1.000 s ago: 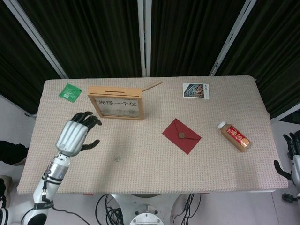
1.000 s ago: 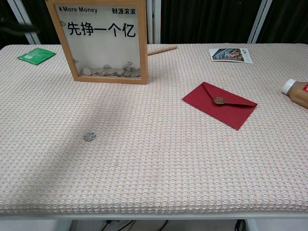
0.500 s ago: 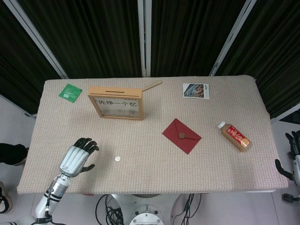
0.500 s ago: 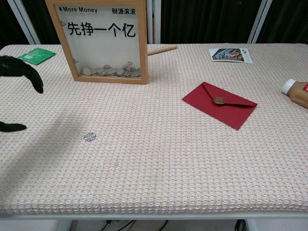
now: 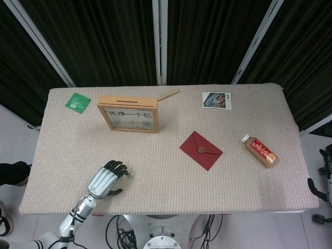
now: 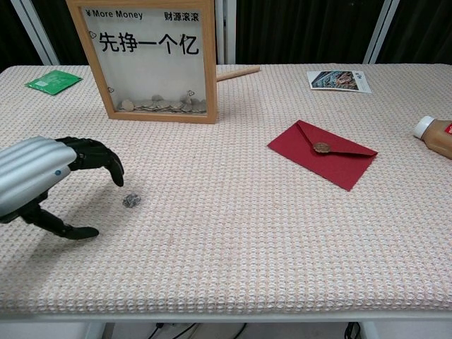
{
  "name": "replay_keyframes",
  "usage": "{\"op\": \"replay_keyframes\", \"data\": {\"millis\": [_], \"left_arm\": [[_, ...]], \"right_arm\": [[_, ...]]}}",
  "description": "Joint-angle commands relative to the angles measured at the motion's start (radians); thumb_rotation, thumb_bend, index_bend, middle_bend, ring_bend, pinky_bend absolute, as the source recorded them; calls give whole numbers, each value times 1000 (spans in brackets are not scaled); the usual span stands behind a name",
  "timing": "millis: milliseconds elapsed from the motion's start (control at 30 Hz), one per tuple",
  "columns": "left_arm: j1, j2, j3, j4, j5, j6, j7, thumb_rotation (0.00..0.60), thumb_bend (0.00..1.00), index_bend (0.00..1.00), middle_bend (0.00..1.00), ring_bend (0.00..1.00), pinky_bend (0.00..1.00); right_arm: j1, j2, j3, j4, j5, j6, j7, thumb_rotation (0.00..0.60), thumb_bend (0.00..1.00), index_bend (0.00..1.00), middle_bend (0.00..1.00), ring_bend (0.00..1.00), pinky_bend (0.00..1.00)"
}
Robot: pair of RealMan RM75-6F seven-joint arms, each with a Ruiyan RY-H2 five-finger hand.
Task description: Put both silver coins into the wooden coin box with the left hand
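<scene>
One silver coin (image 6: 131,200) lies flat on the woven table cover, near the front left; in the head view the coin (image 5: 130,176) shows just right of my fingertips. My left hand (image 6: 46,179) (image 5: 107,179) hovers beside it with fingers curved and apart, thumb below, holding nothing. The fingertips (image 6: 113,169) are a little left of and above the coin. The wooden coin box (image 6: 150,60) (image 5: 128,113) stands upright at the back left, with several coins piled at its bottom behind the glass. My right hand (image 5: 326,174) hangs off the table's right edge.
A red envelope (image 6: 323,153) lies mid-table. A small bottle (image 6: 436,135) lies at the right edge. A green packet (image 6: 53,80) sits at the back left, a photo card (image 6: 338,80) at the back right, and a wooden stick (image 6: 237,72) behind the box.
My left hand has swung from the left side of the table toward the front and right, ending next to the coin. The coin and the box have stayed put.
</scene>
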Motion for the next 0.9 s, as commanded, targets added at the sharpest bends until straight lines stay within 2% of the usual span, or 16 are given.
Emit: {"op": "replay_keyframes", "data": {"millis": [33, 467, 900], "left_arm": [[-8, -20, -18, 23, 6, -7, -13, 600, 96, 381, 280, 192, 251], [-7, -75, -44, 103, -8, -36, -26, 600, 243, 420, 242, 171, 244], [-16, -100, -49, 135, -7, -66, -49, 600, 263, 425, 241, 171, 240]], "right_arm": [[2, 0, 0, -1, -1, -2, -2, 600, 301, 0, 0, 0, 0], [6, -4, 0, 1, 4, -14, -9, 600, 301, 0, 0, 0, 0], [9, -6, -1, 4, 12, -27, -10, 600, 301, 0, 0, 0, 0]]}}
